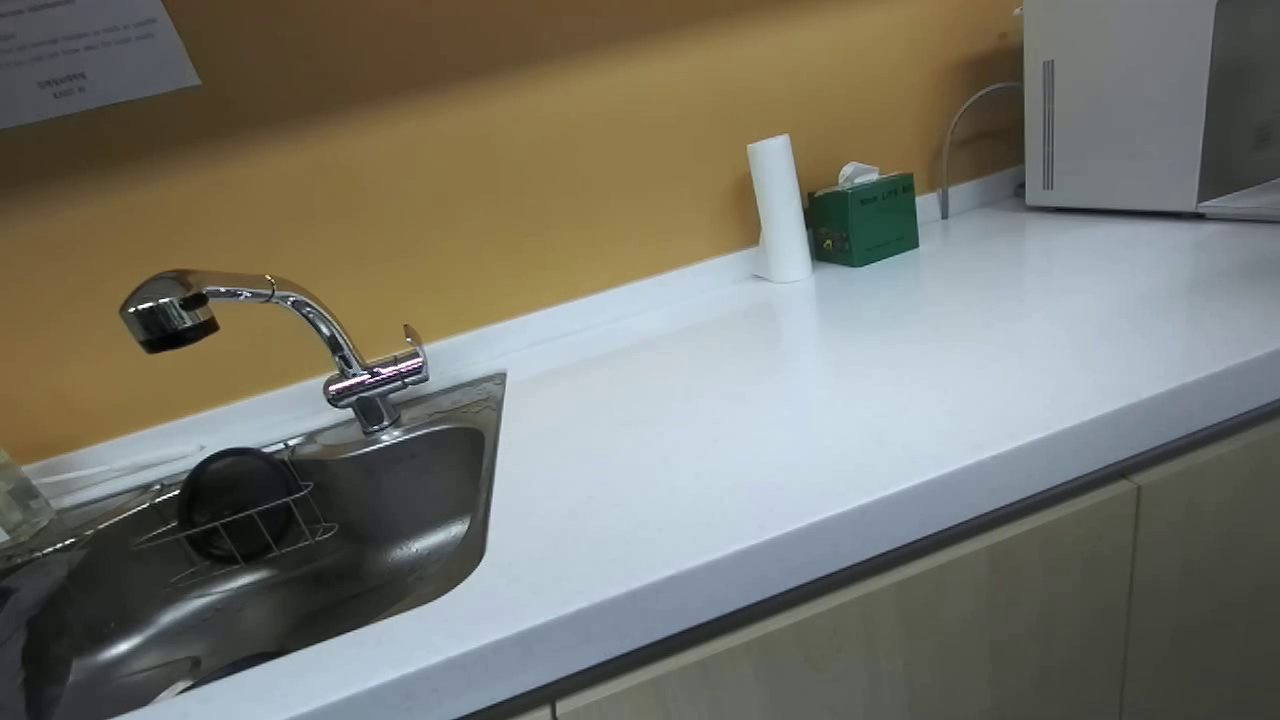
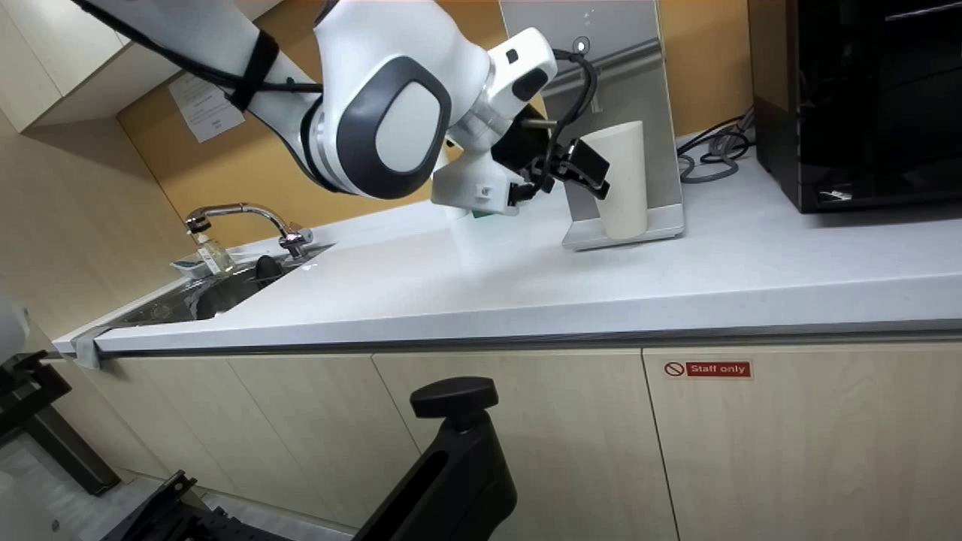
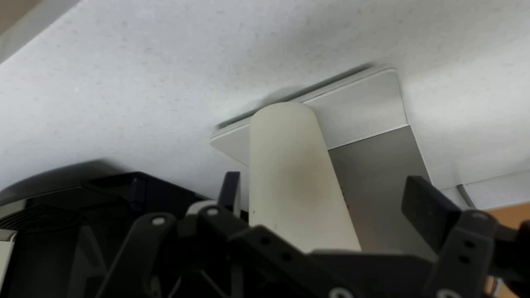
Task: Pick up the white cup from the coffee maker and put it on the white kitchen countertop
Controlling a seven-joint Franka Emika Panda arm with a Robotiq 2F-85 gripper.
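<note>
The off-white cup [image 2: 627,188] stands upright on the tray at the foot of the coffee maker's grey front [image 2: 627,83] in an exterior view. The coffee maker's white side [image 1: 1115,110] shows at the right of an exterior view, where the cup is hidden. My gripper [image 2: 590,169] is beside the cup's upper part. In the wrist view, my gripper [image 3: 329,198] is open, and the cup [image 3: 290,165] shows between its fingers, nearer the left finger. The right finger is clearly apart from it. The white countertop [image 1: 720,450] runs under everything, also in an exterior view [image 2: 421,285].
A black appliance [image 2: 864,113] and cables [image 2: 725,150] are beside the coffee maker. A paper towel roll [image 1: 780,210] and a green tissue box [image 1: 882,222] stand by the wall. A steel sink [image 1: 400,500] with a faucet [image 1: 315,325] is at the far end.
</note>
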